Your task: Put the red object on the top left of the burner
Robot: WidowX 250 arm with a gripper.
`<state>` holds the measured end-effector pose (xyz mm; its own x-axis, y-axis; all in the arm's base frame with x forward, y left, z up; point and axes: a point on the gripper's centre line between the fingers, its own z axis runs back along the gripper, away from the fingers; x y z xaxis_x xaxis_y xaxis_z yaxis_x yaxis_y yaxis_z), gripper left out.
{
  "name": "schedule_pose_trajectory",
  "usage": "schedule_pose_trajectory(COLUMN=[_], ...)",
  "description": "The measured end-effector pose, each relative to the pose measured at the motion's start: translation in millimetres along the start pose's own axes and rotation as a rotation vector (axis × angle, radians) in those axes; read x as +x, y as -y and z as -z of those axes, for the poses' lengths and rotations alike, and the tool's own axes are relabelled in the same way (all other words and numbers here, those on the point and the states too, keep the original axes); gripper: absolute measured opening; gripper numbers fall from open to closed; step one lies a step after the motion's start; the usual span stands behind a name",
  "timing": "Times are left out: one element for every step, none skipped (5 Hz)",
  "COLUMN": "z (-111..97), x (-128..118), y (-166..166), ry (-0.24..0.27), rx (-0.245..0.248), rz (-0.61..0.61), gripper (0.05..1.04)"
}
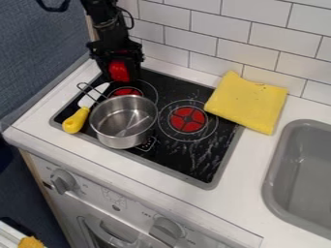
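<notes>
At the upper left of the camera view, my gripper [119,72] hangs over the back left corner of the black stove top [200,164]. A red object [119,71] is held between its fingers, upright, just behind the left red burner mark [127,91]. The gripper partly covers the object's sides and top. Whether its lower end touches the stove top, I cannot tell.
A metal pot [124,121] stands on the stove's left part, with a yellow-handled utensil [76,120] beside it. A folded yellow cloth [249,101] overlaps the back right corner. The grey sink [304,169] lies at right; a tiled wall [246,43] rises behind.
</notes>
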<state>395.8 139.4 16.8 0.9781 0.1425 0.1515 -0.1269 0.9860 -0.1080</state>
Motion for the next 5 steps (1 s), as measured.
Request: schedule_pose_trajectory(z=[3.2,1.4,-23.6,-75.4,-96.4], x=[7.2,4.7,6.3,17.9,19.1], y=[6.7,17.5,32.4,53.2,72.4], ry=[-0.043,-0.086,-0.09,-0.033,-0.006], rx=[-0.01,-0.011,0.011,0.091,0.124], rz=[0.041,0.067,0.101,0.138,0.163], gripper=[1.008,1.004,1.0,1.0,1.001])
